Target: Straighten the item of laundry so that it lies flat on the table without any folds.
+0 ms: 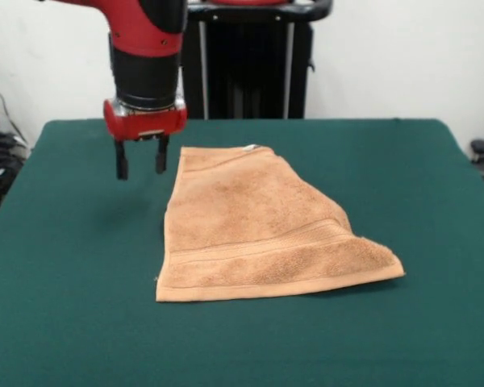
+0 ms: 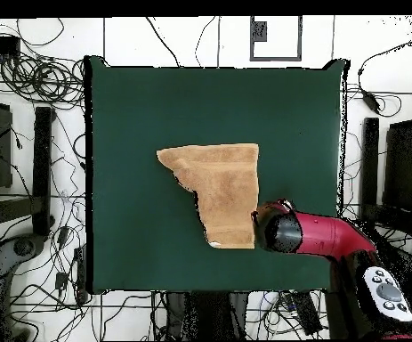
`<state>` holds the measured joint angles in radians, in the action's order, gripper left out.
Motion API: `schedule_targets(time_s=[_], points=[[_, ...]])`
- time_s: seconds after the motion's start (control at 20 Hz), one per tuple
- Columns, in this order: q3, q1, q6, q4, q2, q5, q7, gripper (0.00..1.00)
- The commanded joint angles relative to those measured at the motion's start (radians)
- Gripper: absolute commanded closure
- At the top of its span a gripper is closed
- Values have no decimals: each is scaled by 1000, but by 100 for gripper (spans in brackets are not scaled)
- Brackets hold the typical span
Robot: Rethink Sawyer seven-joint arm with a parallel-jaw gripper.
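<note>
Gripper: your gripper (image 1: 140, 161) hangs fully open, empty, beside towel (image 1: 254, 230).
Fold: pinch the doubled flap; drag toward the bench (image 1: 64, 322) edge.

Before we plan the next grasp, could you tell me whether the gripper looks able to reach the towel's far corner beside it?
Probably yes. The gripper hangs open just beside the towel, near its far corner, with only bare table between them and nothing in the way.
</note>
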<state>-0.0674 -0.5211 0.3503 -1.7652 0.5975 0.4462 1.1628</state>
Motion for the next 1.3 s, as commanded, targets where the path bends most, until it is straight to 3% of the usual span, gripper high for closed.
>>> schedule_targets(time_s=[0.05, 0.55, 1.05, 1.3], points=[[-123, 99, -47, -23, -54, -120, 262, 0], [-128, 128, -59, 19, -86, -225, 251, 0], [-65, 193, -122, 225, -258, -320, 273, 0], [-70, 199, -139, 269, -294, -338, 251, 0]])
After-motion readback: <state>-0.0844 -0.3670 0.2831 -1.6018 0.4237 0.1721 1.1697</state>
